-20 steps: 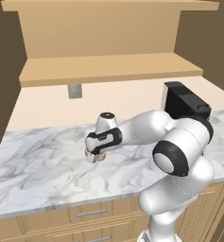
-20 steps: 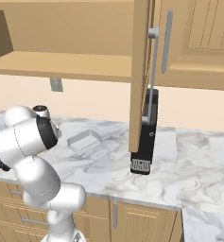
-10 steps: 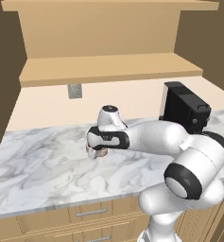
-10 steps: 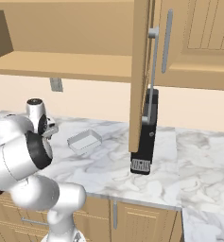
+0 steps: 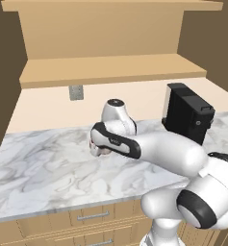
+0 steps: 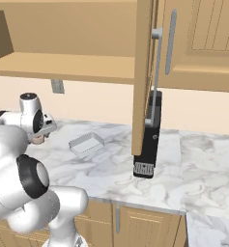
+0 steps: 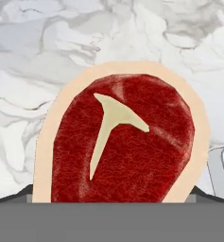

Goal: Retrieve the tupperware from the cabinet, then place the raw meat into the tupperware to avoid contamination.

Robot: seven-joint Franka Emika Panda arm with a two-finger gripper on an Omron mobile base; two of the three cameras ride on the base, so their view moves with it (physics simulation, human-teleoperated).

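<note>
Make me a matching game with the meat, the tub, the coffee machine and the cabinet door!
Things:
1. meat
2. tub
3. coffee machine
4. cabinet door

Descriptions:
A. swung open, edge toward us
B. red, held up in the gripper's fingers
C. black, standing tall on the counter
D. pale grey, empty, on the counter

Pairs: 1-B, 2-D, 3-C, 4-A

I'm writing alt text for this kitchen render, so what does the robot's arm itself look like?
The arm is built of glossy white, rounded shell segments, with dark charcoal rings at the joints. A black band with small pale markings wraps the wrist, topped by a white cylindrical cap with a dark disc. No loose cables show. The gripper is white at its base.
</note>
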